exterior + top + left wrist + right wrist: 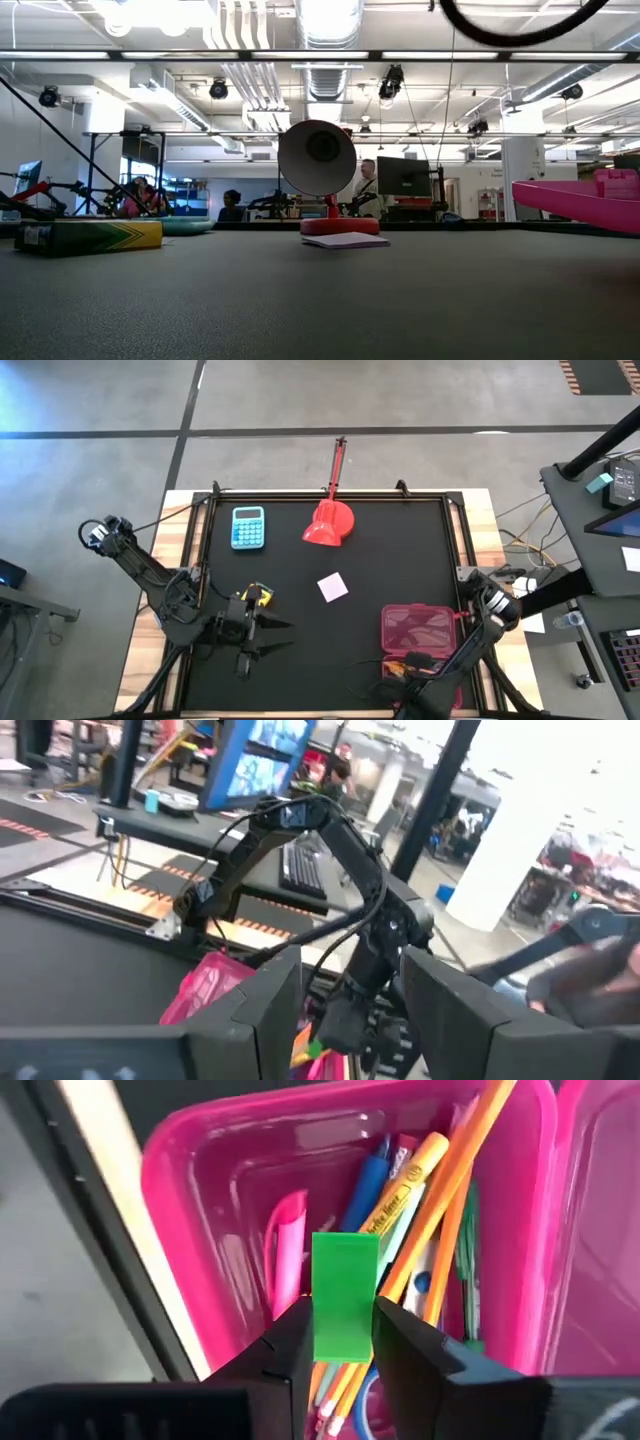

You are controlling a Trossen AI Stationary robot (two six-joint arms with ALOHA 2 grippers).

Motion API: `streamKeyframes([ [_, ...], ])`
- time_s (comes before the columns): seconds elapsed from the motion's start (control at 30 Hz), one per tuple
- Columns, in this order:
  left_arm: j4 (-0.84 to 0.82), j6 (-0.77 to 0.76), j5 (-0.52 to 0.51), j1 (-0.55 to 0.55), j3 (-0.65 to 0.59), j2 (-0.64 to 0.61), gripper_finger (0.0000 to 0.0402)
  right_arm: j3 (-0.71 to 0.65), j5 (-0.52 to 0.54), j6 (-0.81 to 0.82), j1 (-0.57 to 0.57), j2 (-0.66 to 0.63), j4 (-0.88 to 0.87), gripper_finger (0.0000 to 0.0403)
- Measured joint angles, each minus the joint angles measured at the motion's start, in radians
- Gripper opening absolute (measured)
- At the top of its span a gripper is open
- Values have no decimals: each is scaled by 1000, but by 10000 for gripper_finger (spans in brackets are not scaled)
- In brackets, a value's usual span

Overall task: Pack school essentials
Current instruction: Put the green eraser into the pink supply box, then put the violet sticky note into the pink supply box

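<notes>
In the right wrist view my right gripper (pixel 342 1320) hangs over an open pink plastic box (pixel 200 1200) and is shut on a small green block (pixel 345 1275). Inside the box lie orange and yellow pencils (pixel 440 1210), a blue pen (pixel 365 1185) and a pink pen (pixel 288 1240). The box (pixel 418 628) sits at the table's near right. My left gripper (pixel 285 636) is open near the table's near left, touching nothing. The yellow-green crayon box (pixel 258 596) lies flat just beyond it. A pale pink note pad (pixel 333 587) lies flat mid-table. My right gripper pinches the small green block between its two fingers, at the block's lower half (pixel 345 1335). The fingers come from above, pointing down into the pink box. The block is lifted clear and stands upright above the pens and pencils.
A light-blue calculator (pixel 248 527) lies at the far left. A red domed lamp (pixel 330 520) stands at the far middle, its stick reaching past the far edge. The box's open lid (pixel 580 205) shows at the low view's right. People show in the room beyond.
</notes>
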Motion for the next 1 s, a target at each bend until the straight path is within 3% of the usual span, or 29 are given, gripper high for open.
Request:
streamKeyframes([
  [0.33,51,-2,-15,22,0,7,155,-306,70,101,0,-233,336,139],
  [0.63,18,-14,-53,60,-11,103,155,-400,74,217,0,-336,344,206],
  [0.73,-72,-135,-55,88,-11,142,155,-401,74,221,0,-351,345,217],
  [0.87,-319,-449,-41,141,-10,169,155,-386,101,228,0,-361,346,221],
  [1.0,-553,-648,53,211,-10,172,155,-363,189,222,0,-361,345,222],
])
